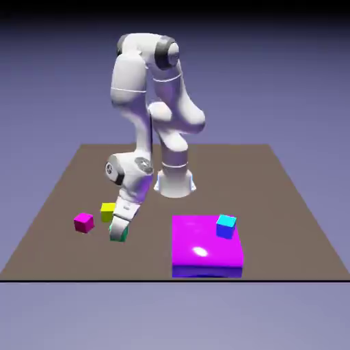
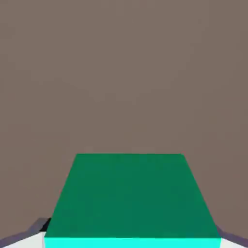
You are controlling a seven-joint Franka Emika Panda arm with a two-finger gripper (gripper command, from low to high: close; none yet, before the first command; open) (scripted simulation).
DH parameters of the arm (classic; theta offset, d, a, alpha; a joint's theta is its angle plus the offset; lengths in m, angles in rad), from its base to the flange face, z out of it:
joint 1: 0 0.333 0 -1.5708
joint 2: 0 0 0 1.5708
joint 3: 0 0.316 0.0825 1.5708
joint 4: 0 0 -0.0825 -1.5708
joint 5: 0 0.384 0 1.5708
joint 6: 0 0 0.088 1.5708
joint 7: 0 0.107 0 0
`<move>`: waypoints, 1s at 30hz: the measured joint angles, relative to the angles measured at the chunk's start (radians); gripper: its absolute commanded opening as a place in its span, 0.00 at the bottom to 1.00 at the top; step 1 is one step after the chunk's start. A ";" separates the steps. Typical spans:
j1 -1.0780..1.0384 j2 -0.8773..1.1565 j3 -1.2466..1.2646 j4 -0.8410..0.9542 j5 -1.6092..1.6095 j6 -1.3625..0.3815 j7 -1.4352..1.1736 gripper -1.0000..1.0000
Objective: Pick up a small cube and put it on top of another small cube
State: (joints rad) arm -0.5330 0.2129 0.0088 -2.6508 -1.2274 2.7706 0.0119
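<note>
The end effector [image 1: 119, 231] is lowered to the counter [image 1: 287, 205], near its front left corner in the exterior view, and sits right over the green cube [image 1: 119, 234]. Its fingers flank that cube, but the pictures do not make clear whether they are pressing on it or merely set beside it. The green cube rests on the counter, only partly visible under the white hand. In the hand view the green cube [image 2: 131, 196] fills the lower middle, large: a flat, matte, deep green face with a thin bright teal strip along the bottom edge, and a grey fingertip [image 2: 29, 231] peeking out at the lower left corner.

Just beside the green cube, toward the counter's back, is a small yellow cube [image 1: 107, 211], and to its left a small magenta cube [image 1: 83, 222]. Well apart, toward the counter's front middle, lies a wide flat magenta block [image 1: 205, 249], glossy with a white highlight. On that block's back right corner stands the blue cube [image 1: 226, 225], with a light cyan top. The counter is plain matte brown, a flat rectangle.
</note>
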 measured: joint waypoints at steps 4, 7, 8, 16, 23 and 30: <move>0.001 -0.123 0.036 -0.063 0.167 -0.036 -0.143 0.00; 0.092 -0.148 0.072 -0.038 0.233 -0.079 -0.189 0.00; 0.127 -0.160 0.090 -0.026 0.266 -0.100 -0.212 0.00; 0.420 -0.256 0.234 0.072 0.530 -0.269 -0.396 0.00; 0.653 -0.341 0.360 0.157 0.761 -0.418 -0.556 0.00; 0.615 -0.178 0.335 0.142 0.570 -0.278 -0.413 1.00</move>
State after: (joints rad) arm 0.0823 0.0346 0.3435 -2.5089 -0.6578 2.4929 -0.4009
